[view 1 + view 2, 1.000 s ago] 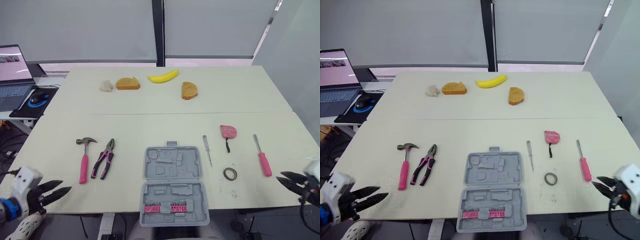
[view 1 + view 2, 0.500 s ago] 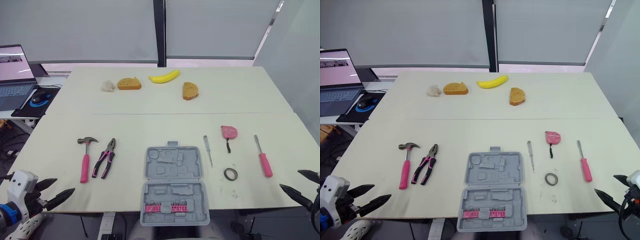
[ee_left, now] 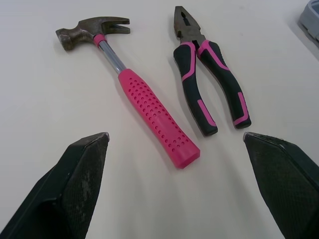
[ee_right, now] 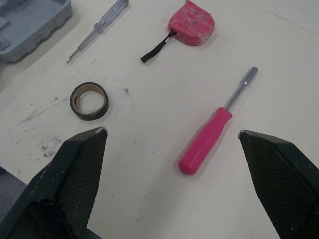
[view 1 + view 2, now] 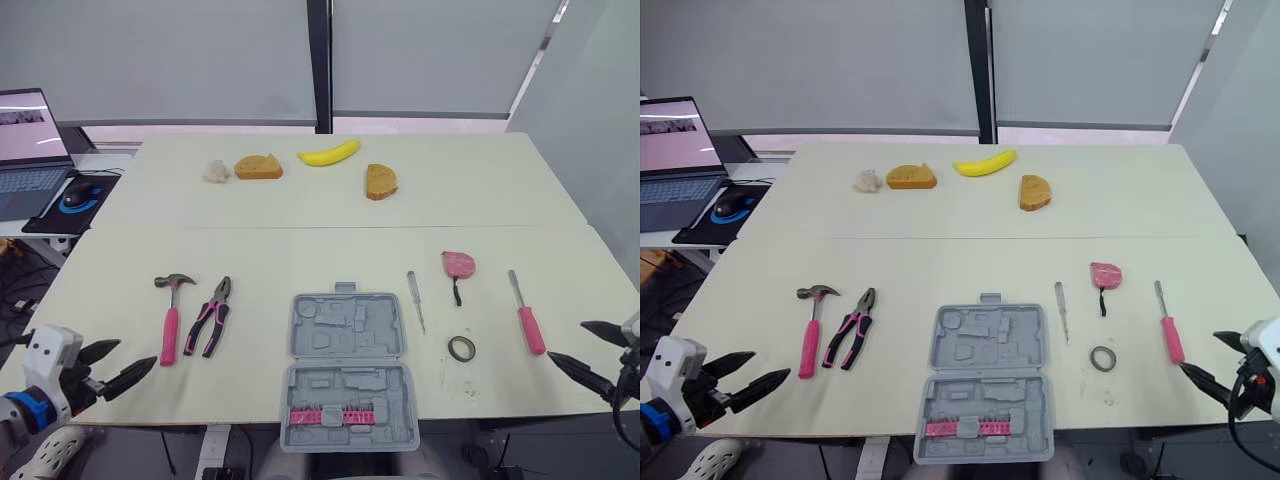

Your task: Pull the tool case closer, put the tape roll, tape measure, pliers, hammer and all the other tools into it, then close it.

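1. The tool case point(image 5: 348, 370) lies open and flat at the middle of the table's near edge. Its near half holds a row of pink bits point(image 5: 325, 415).
2. To the robot's left of the case lie the pliers point(image 5: 207, 318). Just to the left of them is the hammer point(image 5: 170, 320), with its pink handle pointing toward the near edge. The two are close together but apart.
3. To the right of the case lie a thin screwdriver point(image 5: 414, 300), the tape roll point(image 5: 460, 348), the pink tape measure point(image 5: 457, 265) and a pink-handled screwdriver point(image 5: 526, 318). All are apart from one another.
4. The left gripper point(image 5: 138, 352) hovers at the near-left edge, its fingers spread wide and holding nothing. It points toward the hammer and pliers.
5. The right gripper point(image 5: 565, 340) hovers at the near-right edge, also spread wide and empty, just beside the pink-handled screwdriver.
6. On the far side of the table point(image 5: 300, 250) are a banana point(image 5: 326, 154), two pieces of bread point(image 5: 258, 167) and a pale lump point(image 5: 214, 171).
7. A laptop point(image 5: 25, 150) stands on a side desk to the left.
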